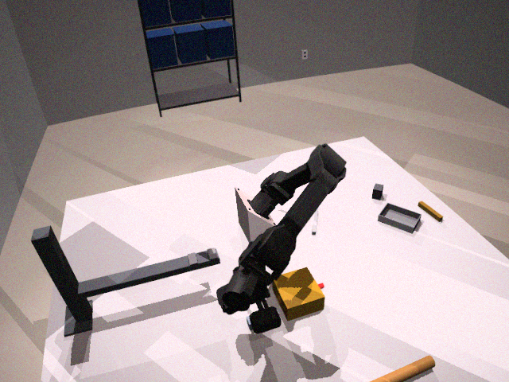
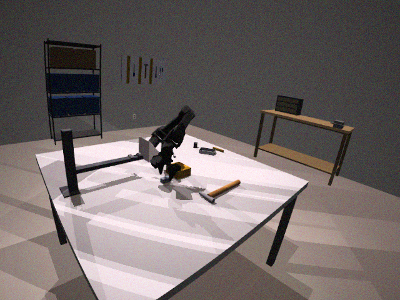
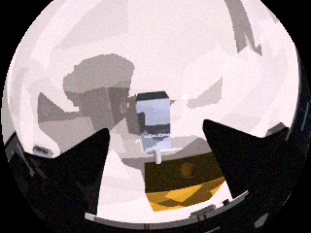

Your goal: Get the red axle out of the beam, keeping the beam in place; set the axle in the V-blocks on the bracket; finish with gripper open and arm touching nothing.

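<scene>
The yellow beam block [image 1: 299, 292] [image 2: 182, 170] [image 3: 185, 189] lies on the white table [image 1: 390, 279]. The red axle's tip [image 1: 320, 285] sticks out of its far right side; the rest is hidden inside. My gripper [image 1: 259, 311] [image 2: 165, 175] [image 3: 155, 128] is open, low over the table at the beam's front left corner. A light blue-grey block with a white peg [image 1: 265, 319] [image 3: 153, 121] lies on the table between the spread fingers. The dark bracket [image 1: 143, 273] [image 2: 97, 166] stands at the left, and its arm ends in grey V-blocks [image 1: 203, 256] [image 2: 134, 156].
A hammer [image 1: 406, 372] [image 2: 222, 189] lies at the table's front right. A grey tray [image 1: 399, 217] [image 2: 207, 150], a small black cube [image 1: 377, 191] and a yellow bar [image 1: 429, 210] lie at the far right. A grey triangular plate [image 1: 246, 216] stands beside the arm.
</scene>
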### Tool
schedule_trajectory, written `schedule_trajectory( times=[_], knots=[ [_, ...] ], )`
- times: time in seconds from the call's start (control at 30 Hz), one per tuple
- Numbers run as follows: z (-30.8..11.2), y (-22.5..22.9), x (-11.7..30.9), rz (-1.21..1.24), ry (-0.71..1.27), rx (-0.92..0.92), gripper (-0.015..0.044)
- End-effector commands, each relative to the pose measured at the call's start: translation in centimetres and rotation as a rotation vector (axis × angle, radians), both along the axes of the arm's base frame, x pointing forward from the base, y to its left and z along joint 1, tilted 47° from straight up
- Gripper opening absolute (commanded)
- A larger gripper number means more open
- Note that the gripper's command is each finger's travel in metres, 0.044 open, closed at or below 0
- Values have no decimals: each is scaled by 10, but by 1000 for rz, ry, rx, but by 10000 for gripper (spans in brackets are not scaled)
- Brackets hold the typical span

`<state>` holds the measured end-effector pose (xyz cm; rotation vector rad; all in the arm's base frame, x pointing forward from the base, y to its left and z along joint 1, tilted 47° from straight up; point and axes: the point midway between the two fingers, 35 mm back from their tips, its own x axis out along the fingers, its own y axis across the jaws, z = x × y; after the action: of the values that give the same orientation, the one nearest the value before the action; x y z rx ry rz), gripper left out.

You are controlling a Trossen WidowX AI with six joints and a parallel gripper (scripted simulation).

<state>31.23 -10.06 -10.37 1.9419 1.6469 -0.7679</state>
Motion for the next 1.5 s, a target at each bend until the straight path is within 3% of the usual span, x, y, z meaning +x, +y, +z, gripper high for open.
schedule_trajectory(
  times=[0.0,0.63,0.77,1.17,1.47],
  knots=[
    [6,-8,0,4,-5,-9,440],
    [33,-36,-4,4,-4,-11,440],
    [47,-16,0,-1,1,-7,440],
    [166,102,-16,7,-4,-2,440],
    [170,109,-20,8,-5,1,440]
  ],
)
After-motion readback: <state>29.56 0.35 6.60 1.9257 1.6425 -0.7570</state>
